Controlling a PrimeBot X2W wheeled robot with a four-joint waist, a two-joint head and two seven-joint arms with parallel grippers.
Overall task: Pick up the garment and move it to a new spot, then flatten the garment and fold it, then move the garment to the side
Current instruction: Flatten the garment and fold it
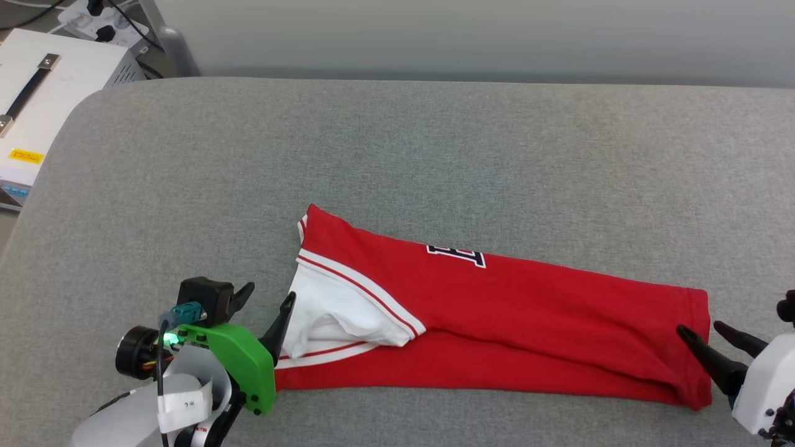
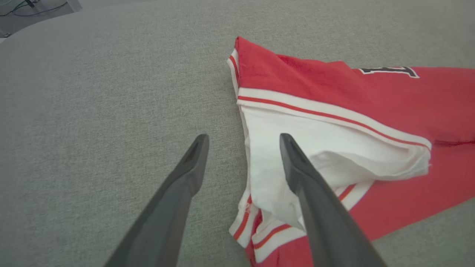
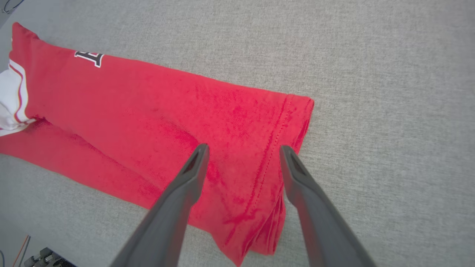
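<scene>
The garment [image 1: 528, 310] is a red T-shirt folded lengthwise into a long strip, lying flat on the grey fabric table [image 1: 397, 143]. Its white sleeve with red stripes [image 1: 335, 310] is at the left end and its hem at the right end. My left gripper [image 1: 267, 298] stands open at the sleeve end; in the left wrist view [image 2: 243, 139] one finger is over the white sleeve [image 2: 315, 148] and the other over bare table. My right gripper [image 1: 699, 328] is open at the hem end; in the right wrist view [image 3: 243, 148] its fingers straddle the stitched hem of the garment [image 3: 148, 100]. Neither holds anything.
A white box with a black handle [image 1: 37, 105] stands off the table's rounded far-left corner, with a power strip and cables [image 1: 105, 18] behind it. A pale wall runs along the far edge. Bare grey surface extends beyond the garment towards the far side.
</scene>
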